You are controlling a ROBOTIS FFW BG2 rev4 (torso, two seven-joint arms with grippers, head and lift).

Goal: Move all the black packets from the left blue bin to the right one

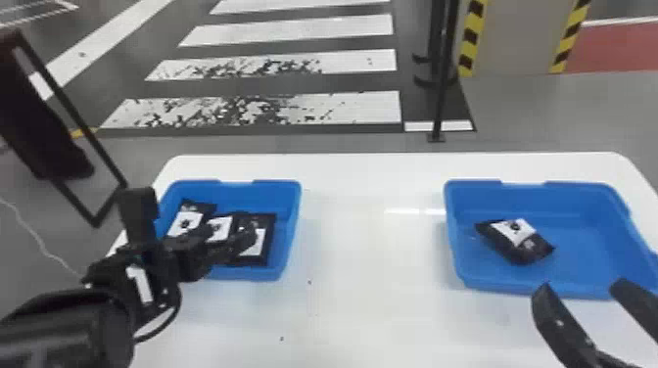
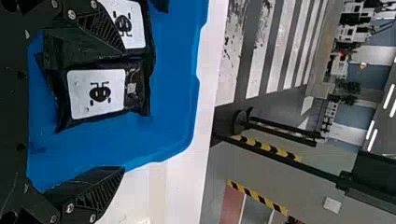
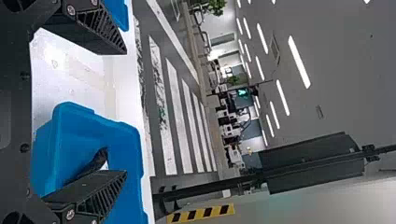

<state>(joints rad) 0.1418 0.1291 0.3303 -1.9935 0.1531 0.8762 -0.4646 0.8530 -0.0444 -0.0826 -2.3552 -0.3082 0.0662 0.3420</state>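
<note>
My left gripper [image 1: 232, 235] is over the left blue bin [image 1: 289, 220], its fingers spread. That bin holds a black packet at left [image 1: 186, 220], one in the middle [image 1: 221, 228] partly hidden by the gripper, and one at right [image 1: 262, 240]. In the left wrist view, a packet with a white label [image 2: 97, 93] lies beyond the open left gripper [image 2: 123, 111], overlapping another [image 2: 130, 23]. A single black packet [image 1: 516, 240] rests in the right blue bin [image 1: 587, 200]. My right gripper [image 1: 581, 287] stands open at that bin's near edge; in its wrist view the right gripper [image 3: 125, 112] holds nothing.
Both bins stand on a white table [image 1: 367, 235], with a wide stretch of tabletop between them. A black post [image 1: 440, 98] rises from the floor past the table's far edge. A dark framed object [image 1: 44, 122] stands at the far left.
</note>
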